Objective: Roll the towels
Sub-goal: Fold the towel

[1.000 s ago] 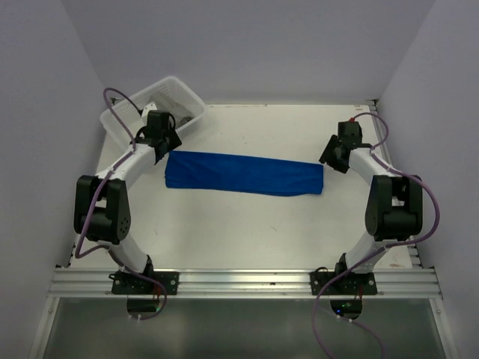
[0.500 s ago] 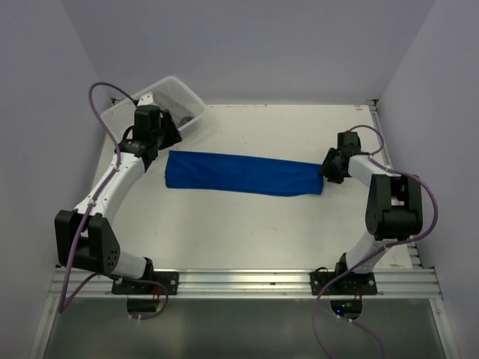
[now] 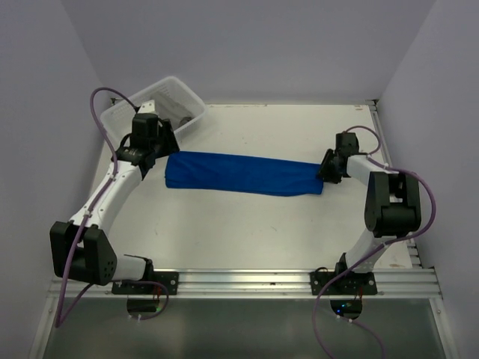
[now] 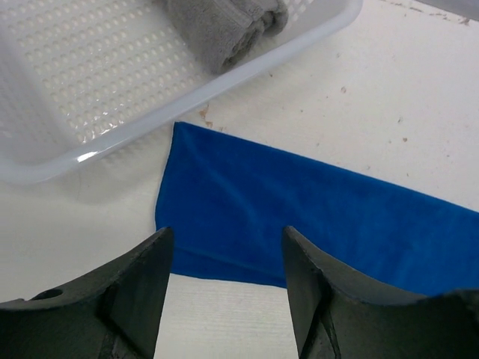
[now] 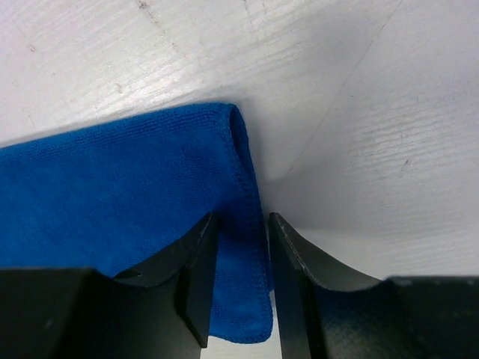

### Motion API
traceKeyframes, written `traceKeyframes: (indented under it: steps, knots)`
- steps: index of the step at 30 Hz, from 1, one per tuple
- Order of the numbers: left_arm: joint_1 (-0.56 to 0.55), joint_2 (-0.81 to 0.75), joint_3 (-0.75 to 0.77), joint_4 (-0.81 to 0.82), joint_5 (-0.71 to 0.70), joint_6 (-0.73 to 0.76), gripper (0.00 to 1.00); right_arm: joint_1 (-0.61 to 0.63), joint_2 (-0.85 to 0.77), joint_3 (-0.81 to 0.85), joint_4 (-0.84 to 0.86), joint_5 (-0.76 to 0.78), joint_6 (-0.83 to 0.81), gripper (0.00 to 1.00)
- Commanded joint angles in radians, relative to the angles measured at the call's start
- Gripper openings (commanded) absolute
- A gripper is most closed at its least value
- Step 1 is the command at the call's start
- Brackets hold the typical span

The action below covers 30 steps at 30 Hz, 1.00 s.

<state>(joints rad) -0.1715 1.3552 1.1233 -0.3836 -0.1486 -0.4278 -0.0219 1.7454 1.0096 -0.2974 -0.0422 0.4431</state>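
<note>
The blue towel (image 3: 243, 173) lies flat on the table as a long strip. My left gripper (image 3: 159, 148) hovers open over its left end; in the left wrist view the left gripper (image 4: 224, 239) frames the blue towel's (image 4: 314, 217) near corner, nothing between the fingers. My right gripper (image 3: 327, 169) is low at the right end. Its jaws (image 5: 243, 224) stand narrowly open astride the blue towel's (image 5: 127, 179) hemmed edge, which is slightly raised. The grey towel (image 4: 224, 26) lies rolled inside the basket (image 4: 75, 90).
The white ribbed plastic basket (image 3: 120, 120) sits tilted at the back left corner, right behind my left gripper. Walls enclose the table on the left, back and right. Bare white tabletop (image 3: 247, 232) stretches in front of the blue towel.
The left arm stretched out, its gripper rose above the towel's left end and opened wider. The right gripper dropped onto the towel's right end and its jaws narrowed.
</note>
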Motion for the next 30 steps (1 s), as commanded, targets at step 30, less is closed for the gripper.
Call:
traceKeyframes:
  steps: [30]
  knots:
    - [0.017,-0.090,-0.017,0.028,0.075,0.024,0.66,0.005,-0.224,0.377,-0.528,0.541,-0.201,0.00]
